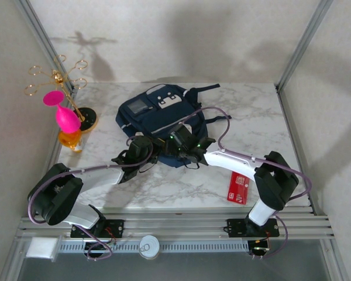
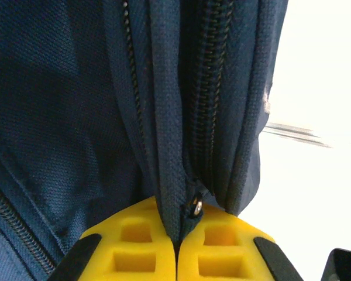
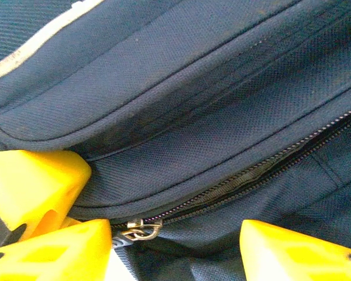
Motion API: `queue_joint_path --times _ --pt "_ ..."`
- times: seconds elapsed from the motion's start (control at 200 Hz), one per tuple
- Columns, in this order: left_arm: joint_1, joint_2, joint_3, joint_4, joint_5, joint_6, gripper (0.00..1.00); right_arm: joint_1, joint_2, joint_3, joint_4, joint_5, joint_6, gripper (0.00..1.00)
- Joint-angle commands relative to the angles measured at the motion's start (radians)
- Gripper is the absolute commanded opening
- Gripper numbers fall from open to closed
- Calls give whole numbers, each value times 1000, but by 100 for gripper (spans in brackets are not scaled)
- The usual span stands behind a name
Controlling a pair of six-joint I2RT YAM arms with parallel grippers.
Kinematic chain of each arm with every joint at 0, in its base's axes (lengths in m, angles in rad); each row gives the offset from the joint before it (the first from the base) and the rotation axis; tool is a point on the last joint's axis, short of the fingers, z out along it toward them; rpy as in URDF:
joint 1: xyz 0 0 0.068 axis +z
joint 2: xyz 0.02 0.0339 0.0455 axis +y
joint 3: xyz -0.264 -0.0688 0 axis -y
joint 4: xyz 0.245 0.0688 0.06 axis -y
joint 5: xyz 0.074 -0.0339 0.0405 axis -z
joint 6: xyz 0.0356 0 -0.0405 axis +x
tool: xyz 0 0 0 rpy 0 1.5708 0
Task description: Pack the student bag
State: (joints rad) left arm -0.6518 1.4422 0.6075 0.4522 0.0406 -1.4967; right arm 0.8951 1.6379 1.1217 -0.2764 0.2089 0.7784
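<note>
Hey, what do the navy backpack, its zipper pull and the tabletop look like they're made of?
The navy-blue fabric backpack: matte woven cloth, likely synthetic, weave grain visible. Its small silver zipper pull: shiny metal, judging by the glint. The white grey-veined tabletop: marble or marble-look laminate.

No lettering can be read. The red card [image 1: 238, 188] on the counter [image 1: 164, 187] carries white print too small to make out. The light patches [image 1: 167, 97] on the student bag [image 1: 146, 120] are just as illegible.
</note>
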Motion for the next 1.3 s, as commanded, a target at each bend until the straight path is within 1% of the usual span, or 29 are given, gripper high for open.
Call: queue_joint_path --times 0.0,0.195,0.3,0.37,0.441,0.491,0.576,0.726,0.801,0.936,1.066,1.121,1.227,1.297 --pt "-35 -37 29 119 51 -16 0 -16 -72 -88 13 158 6 57" --pt "-37 -30 54 117 81 -16 0 -43 -195 -137 -76 204 -22 51" --pt "-43 -12 80 124 109 -17 0 -42 -246 -147 -68 122 -50 51" --pt "-48 -5 81 149 122 -30 0 -44 -267 -160 -35 41 -59 53" --pt "-54 1 74 200 142 -53 0 -44 -267 -166 1 -40 -79 59" --pt "-62 7 84 217 156 -56 0 -45 -255 -155 -12 -52 -76 61" --pt "-68 26 119 186 180 -56 0 -44 -243 -146 -13 -69 -79 64" --pt "-73 62 111 251 200 -92 0 -44 -263 -174 24 -97 -61 68" --pt "-80 70 111 259 196 -97 0 -44 -261 -178 31 -93 -54 70" --pt "-83 70 106 275 192 -106 0 -58 -227 -170 16 -45 -23 74" --pt "-85 68 107 282 199 -114 0 -94 -204 -213 122 -91 -3 74" --pt "-86 68 100 300 199 -127 0 -95 -197 -211 150 -82 -8 75" --pt "-85 64 98 309 194 -131 0 -99 -176 -182 68 2 -14 75" --pt "-83 67 111 289 196 -114 0 -103 -199 -194 19 38 -29 74"
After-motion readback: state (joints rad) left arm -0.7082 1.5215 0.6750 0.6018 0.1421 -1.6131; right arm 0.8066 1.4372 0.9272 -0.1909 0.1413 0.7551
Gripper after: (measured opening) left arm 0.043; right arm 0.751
